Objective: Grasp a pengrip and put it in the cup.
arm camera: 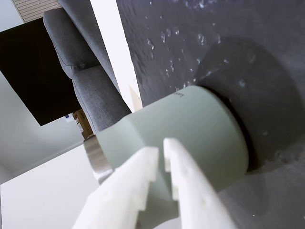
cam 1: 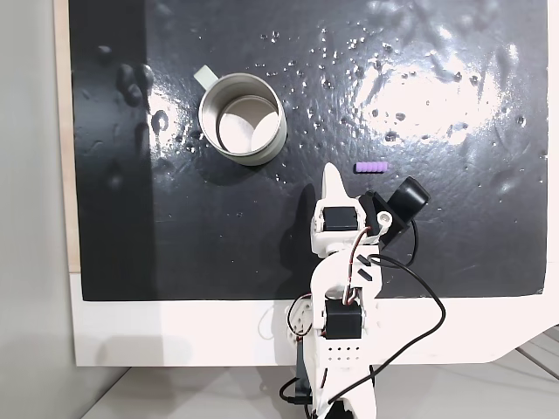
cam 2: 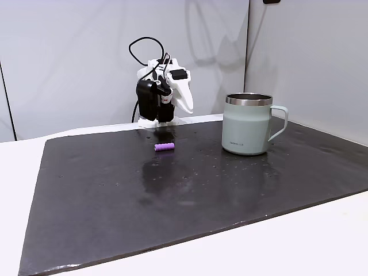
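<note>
In the fixed view from above, the cup (cam 1: 242, 119) stands up and to the left of the claw (cam 1: 331, 176), well apart from it, upright on the black mat (cam 1: 218, 236), its pale inside bare and its small handle tab (cam 1: 205, 77) pointing to the upper left. The claw's white fingers come together in a point at the centre of that view, aimed up the picture, and the arm's white body (cam 1: 341, 305) runs down from them to the lower edge. Just to the right of the claw, near but not touching, lies the pengrip (cam 1: 370, 167), a small purple ribbed tube flat on the mat with its length running left to right. In the fixed view from the side, the pengrip (cam 2: 164, 147) lies on the mat in front of the claw (cam 2: 185, 103), which hangs above the surface, and the cup (cam 2: 247, 123) stands off to the right of both, handle turned right. In the wrist view the two white fingers (arm camera: 188, 186) rise from the bottom edge with only a thin slit between them, clenched on nothing, and the pale green wall of the cup (arm camera: 190, 129) shows behind their tips, with a grey cushioned seat (arm camera: 90, 90) further back beyond the mat.
</note>
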You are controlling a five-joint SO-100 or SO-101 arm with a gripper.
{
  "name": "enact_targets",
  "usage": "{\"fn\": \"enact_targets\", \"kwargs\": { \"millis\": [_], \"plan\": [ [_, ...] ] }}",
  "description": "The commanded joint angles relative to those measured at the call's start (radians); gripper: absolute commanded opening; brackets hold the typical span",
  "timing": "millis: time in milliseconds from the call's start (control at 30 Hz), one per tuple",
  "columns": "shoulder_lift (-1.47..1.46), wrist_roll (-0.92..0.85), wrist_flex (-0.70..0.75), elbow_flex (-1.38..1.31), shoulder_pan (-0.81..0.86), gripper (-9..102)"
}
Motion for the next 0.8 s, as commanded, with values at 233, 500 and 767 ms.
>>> {"fn": "enact_targets", "kwargs": {
  "millis": [233, 500, 767],
  "plan": [
    [0.012, 0.002, 0.003, 0.052, -0.02, 0],
    [0.012, -0.041, 0.067, -0.006, -0.015, 0],
    [-0.163, -0.089, 0.299, -0.439, -0.037, 0]
  ]
}}
